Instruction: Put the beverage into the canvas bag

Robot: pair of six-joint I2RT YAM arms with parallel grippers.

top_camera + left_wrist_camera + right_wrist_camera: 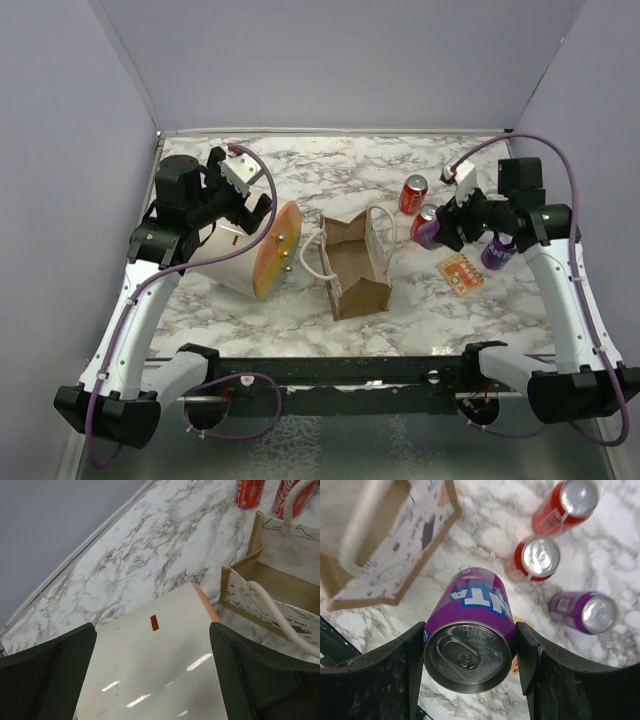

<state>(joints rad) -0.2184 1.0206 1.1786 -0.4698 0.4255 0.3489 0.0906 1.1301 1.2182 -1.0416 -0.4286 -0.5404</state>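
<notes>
Because the right hand (470, 655) is clenched on the purple can (470, 610), with one finger on each side of the can wall just below the top rim, the step in hand is judged to be the carry to the canvas bag (362, 293). Hold the grasp firm, as the smooth wall may slip if the can tilts in transit.

The can appears clear of the table (330, 170), near the bag and on its right side. Two red cans (532, 557) and a second purple can (585, 612) stand just beyond. Move away from them, towards the bag.

The bag stands with its mouth open, and a rope handle (367, 530) arches along the rim that faces the can. Pass the can over that handle, centre it above the opening, then lower it before releasing. The bag looks light and may shift if its rim is struck.

The left hand (152, 680) is released, its fingers spread above the cream cylinder (150, 645), left of the bag.
</notes>
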